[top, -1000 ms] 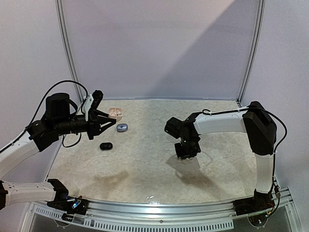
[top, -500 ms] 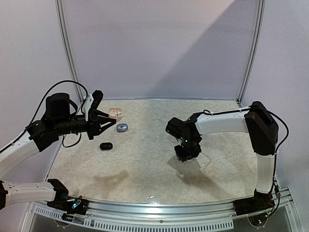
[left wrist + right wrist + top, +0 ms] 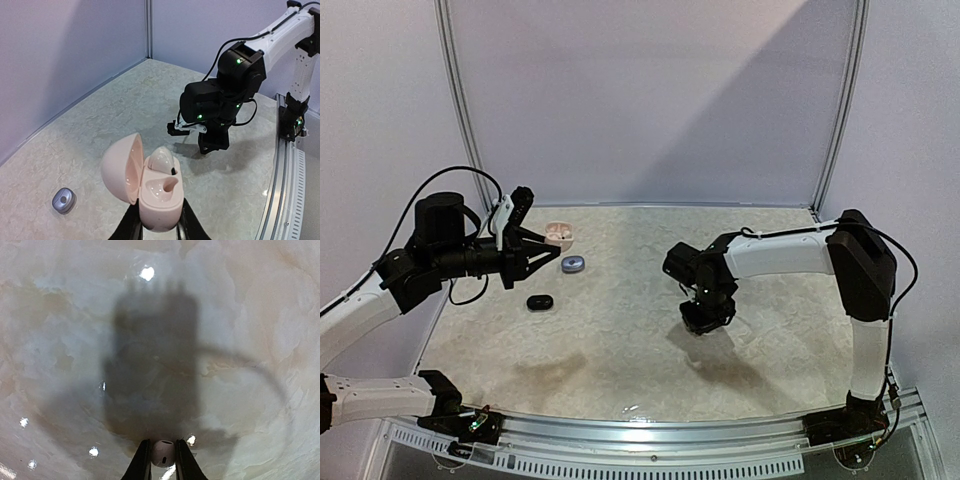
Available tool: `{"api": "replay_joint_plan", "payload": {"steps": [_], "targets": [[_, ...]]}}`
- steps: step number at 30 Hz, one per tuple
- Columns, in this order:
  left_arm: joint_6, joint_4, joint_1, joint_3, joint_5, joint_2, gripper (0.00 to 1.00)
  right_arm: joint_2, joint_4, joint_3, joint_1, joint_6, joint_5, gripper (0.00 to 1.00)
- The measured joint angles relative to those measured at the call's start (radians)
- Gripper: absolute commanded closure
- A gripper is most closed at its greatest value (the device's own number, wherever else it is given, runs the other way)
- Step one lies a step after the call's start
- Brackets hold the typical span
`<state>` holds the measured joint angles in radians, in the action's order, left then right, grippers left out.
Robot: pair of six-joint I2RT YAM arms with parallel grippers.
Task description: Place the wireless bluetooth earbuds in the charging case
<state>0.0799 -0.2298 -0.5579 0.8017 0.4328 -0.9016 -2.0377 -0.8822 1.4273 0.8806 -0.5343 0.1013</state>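
A pink charging case (image 3: 159, 197) stands with its lid swung open, and my left gripper (image 3: 159, 212) is shut on its base. One pale earbud (image 3: 162, 159) sits in the far socket; the near socket is bare. In the top view the case (image 3: 558, 234) is held above the table's back left, at my left gripper's (image 3: 548, 245) tips. Low over the table right of centre, my right gripper (image 3: 163, 446) is shut on a small white earbud (image 3: 163, 453). The top view shows that right gripper (image 3: 706, 318) pointing down at the table; the bud is hidden there.
A small grey-blue case (image 3: 572, 263) and a black case (image 3: 540, 301) lie on the marbled table (image 3: 620, 340) near the left gripper. The grey one (image 3: 64, 200) also shows in the left wrist view. A metal rail (image 3: 650, 428) edges the front.
The right gripper has shifted a little over the table and its jaws have narrowed onto the white earbud. The left arm and the pink case have not moved.
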Motion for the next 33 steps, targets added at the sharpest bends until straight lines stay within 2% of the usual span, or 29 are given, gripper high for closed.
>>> {"api": "replay_joint_plan", "payload": {"steps": [7,10,12,16,20,24,28,33], "targets": [[-0.001,0.007,0.001,-0.015,0.002,0.000,1.00,0.010,-0.006,0.034,0.000,-0.019,-0.046,0.89],[-0.002,0.037,0.003,-0.036,0.018,0.006,1.00,0.080,0.040,0.054,0.000,-0.039,-0.109,0.92],[-0.006,0.084,0.004,-0.060,0.044,0.013,1.00,0.160,0.107,0.062,0.000,-0.056,-0.161,0.94],[-0.034,0.254,0.005,-0.118,0.138,0.017,1.00,0.351,0.350,0.100,0.006,-0.107,-0.284,0.97],[-0.071,0.445,0.006,-0.131,0.278,-0.028,1.00,0.427,0.542,0.224,0.045,-0.116,-0.369,0.97],[-0.084,0.566,0.003,-0.115,0.410,-0.077,1.00,0.399,0.656,0.378,0.122,-0.103,-0.466,0.97],[-0.084,0.624,-0.003,-0.093,0.510,-0.090,1.00,0.301,0.684,0.530,0.188,-0.077,-0.561,0.97],[-0.093,0.660,-0.009,-0.062,0.575,-0.093,1.00,0.226,0.688,0.553,0.221,-0.066,-0.648,0.96]]}}
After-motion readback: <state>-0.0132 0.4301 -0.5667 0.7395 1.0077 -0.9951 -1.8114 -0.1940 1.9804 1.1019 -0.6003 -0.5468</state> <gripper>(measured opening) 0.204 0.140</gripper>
